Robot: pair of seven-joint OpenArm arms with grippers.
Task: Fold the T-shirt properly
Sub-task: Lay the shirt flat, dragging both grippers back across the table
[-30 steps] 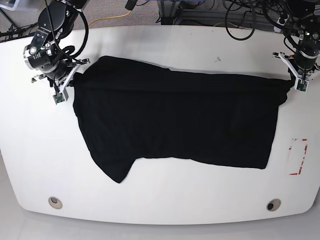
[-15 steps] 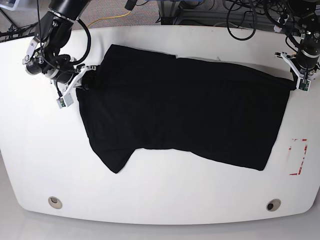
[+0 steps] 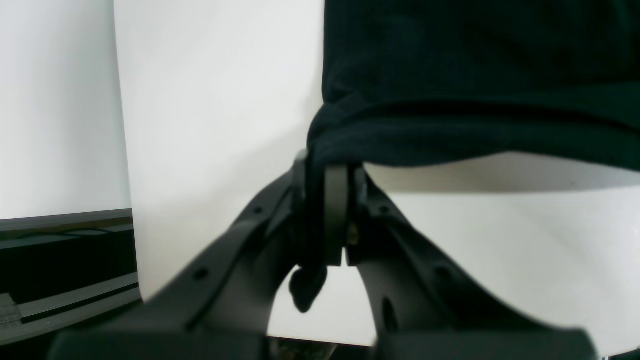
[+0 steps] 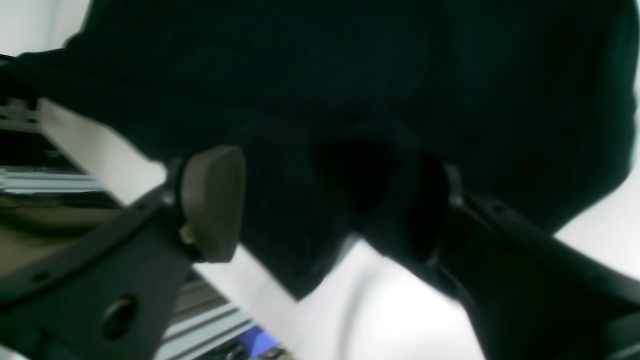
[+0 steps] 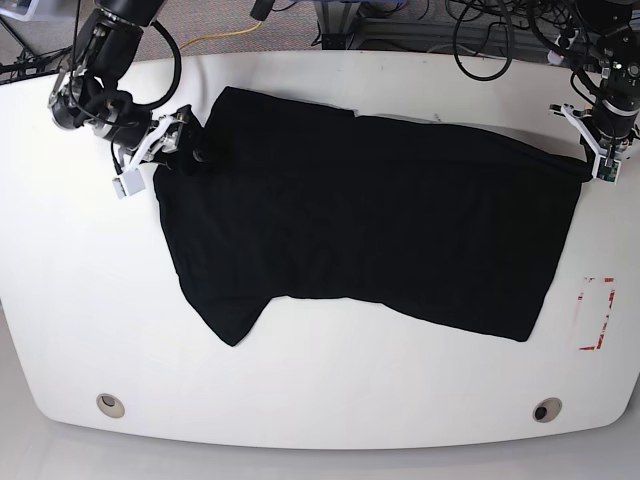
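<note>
Left gripper [image 5: 588,160]: jaws pinched on the T-shirt [image 5: 370,220] corner at the table [image 5: 300,400] edge. Bare tabletop beside and below it; red-marked patch [image 5: 597,313] lies flat further toward the near edge. Behind it, cables [image 5: 480,40] and frame crowd the rim.

Right gripper [image 5: 185,145]: jaws apart, cloth bunched between and ahead of the fingers [image 4: 212,200]. Outward and toward the near edge, bare table. Ahead, black cloth covers the surface. Two round holes [image 5: 110,405] sit flush near the front rim.
</note>
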